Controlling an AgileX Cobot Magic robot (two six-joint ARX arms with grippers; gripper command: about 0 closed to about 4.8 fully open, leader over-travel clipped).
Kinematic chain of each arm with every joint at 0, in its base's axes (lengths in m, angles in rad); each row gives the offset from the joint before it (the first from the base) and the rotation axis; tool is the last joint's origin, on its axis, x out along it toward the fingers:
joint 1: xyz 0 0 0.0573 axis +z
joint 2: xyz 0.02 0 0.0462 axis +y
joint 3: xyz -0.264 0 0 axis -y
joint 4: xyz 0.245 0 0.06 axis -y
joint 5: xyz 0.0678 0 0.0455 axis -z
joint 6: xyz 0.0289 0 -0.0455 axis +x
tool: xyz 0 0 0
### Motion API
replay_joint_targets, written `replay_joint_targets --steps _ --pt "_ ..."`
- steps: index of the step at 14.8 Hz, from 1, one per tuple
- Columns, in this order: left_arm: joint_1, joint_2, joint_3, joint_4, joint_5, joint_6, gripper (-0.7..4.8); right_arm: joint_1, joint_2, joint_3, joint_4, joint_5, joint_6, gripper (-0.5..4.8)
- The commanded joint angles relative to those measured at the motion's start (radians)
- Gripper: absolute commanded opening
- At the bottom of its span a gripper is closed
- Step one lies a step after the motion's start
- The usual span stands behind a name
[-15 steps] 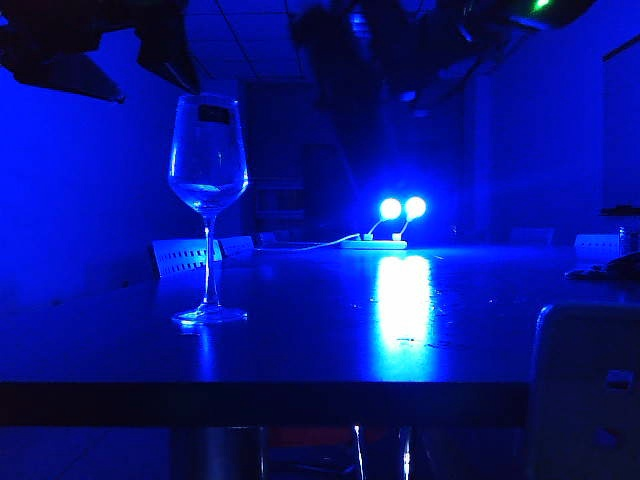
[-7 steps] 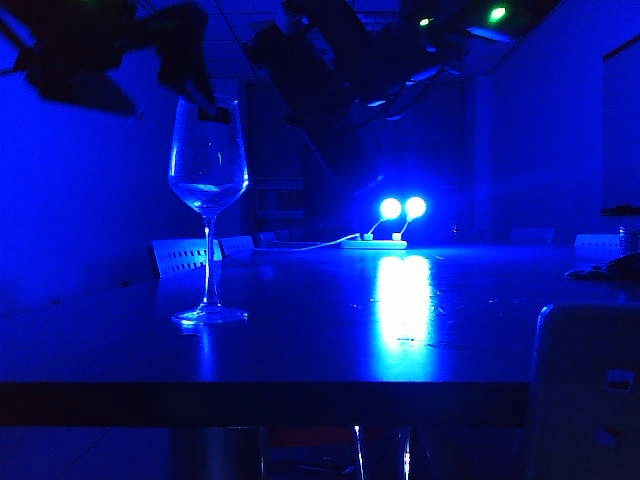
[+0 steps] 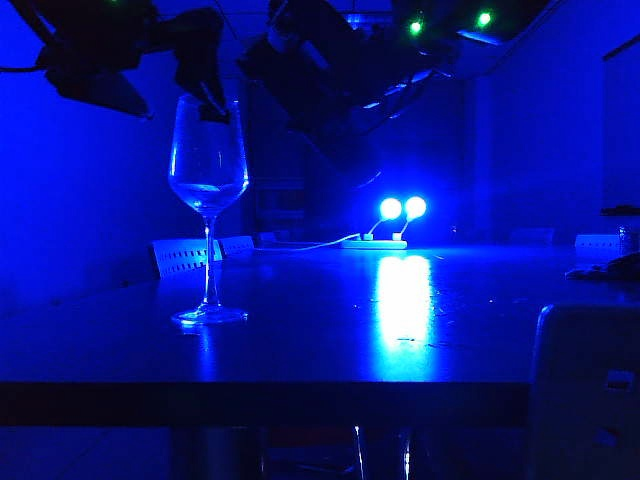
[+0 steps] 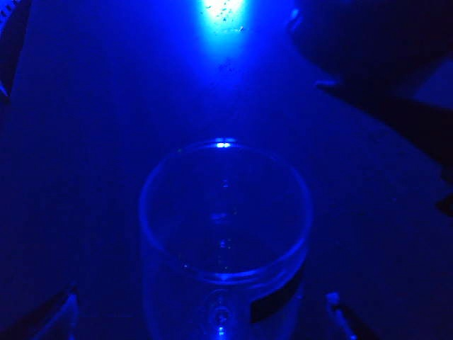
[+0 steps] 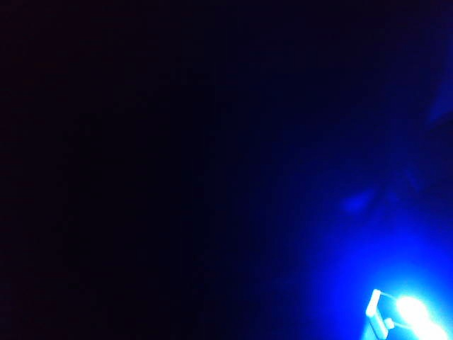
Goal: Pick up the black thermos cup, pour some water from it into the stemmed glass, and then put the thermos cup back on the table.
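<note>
We see both arms shifted: left gripper (image 3: 160,75) now spread wide just above the stemmed glass (image 3: 208,160) rim, right arm's dark mass (image 3: 330,70) moved toward centre, tilted.

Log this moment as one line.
left gripper open over stemmed glass | right gripper high beside it, grip unclear | glass upright on table

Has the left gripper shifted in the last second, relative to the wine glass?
Yes. In the exterior view the left gripper has come toward the stemmed glass; its dark fingers now overlap the rim, where earlier they hung short of it. The glass has not moved.
</note>
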Motion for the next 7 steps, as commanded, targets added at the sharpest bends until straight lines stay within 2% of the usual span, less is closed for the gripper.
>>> replay_joint_targets --steps 1,7 --pt "-0.001 -0.003 0.002 -0.021 -0.005 0.063 4.79 0.005 -0.017 0.016 0.1 -0.006 -0.119 1.38" --pt "-0.001 -0.003 0.002 -0.067 -0.029 0.068 4.79 0.016 -0.017 0.016 0.111 -0.006 -0.249 1.38"
